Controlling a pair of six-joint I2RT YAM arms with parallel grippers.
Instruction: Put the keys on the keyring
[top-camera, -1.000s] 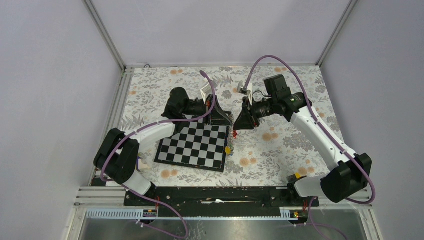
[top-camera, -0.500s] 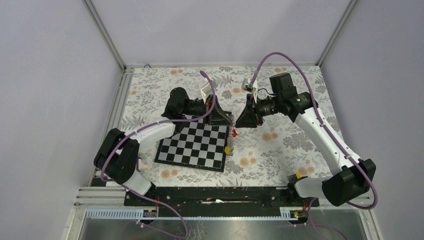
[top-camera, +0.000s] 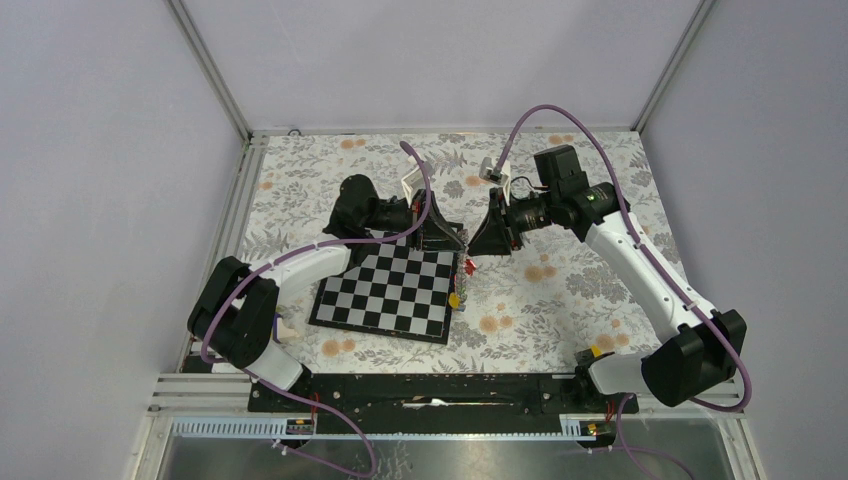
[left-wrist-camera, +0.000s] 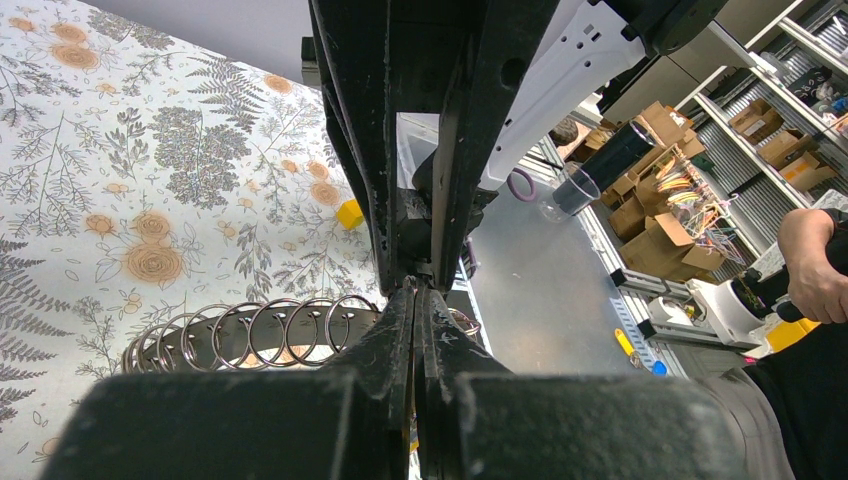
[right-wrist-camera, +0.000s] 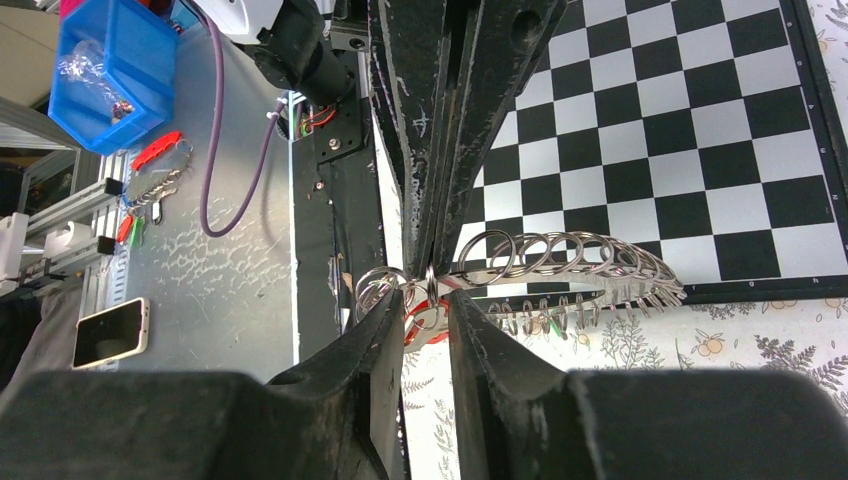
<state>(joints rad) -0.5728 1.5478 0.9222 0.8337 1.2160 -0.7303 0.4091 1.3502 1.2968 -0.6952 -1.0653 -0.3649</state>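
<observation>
Here the two arms meet nose to nose over the far right corner of the chessboard (top-camera: 390, 285). The left arm rises from its base at the near left, bends at the elbow and runs right, its wrist level and its left gripper (top-camera: 447, 238) pointing right. The right arm stretches from its base at the near right in one long white link toward the far left, then folds at the wrist so that the right gripper (top-camera: 478, 243) points left, tip almost against the other's.

The left gripper's jaws are pressed fully together, and the right wrist view shows their tips pinching the keyring (right-wrist-camera: 630, 275). The keyring is held off the board, with its grey loops fanned out to one side.

The right gripper's jaws stand narrowly apart. A thin loop of the keyring shows in the gap between them, with a red tag hanging just beyond the fingertips.

A yellow tag (top-camera: 455, 298) lies just near of the grippers at the chessboard's right edge, beside the flowered tablecloth (top-camera: 560, 290).
</observation>
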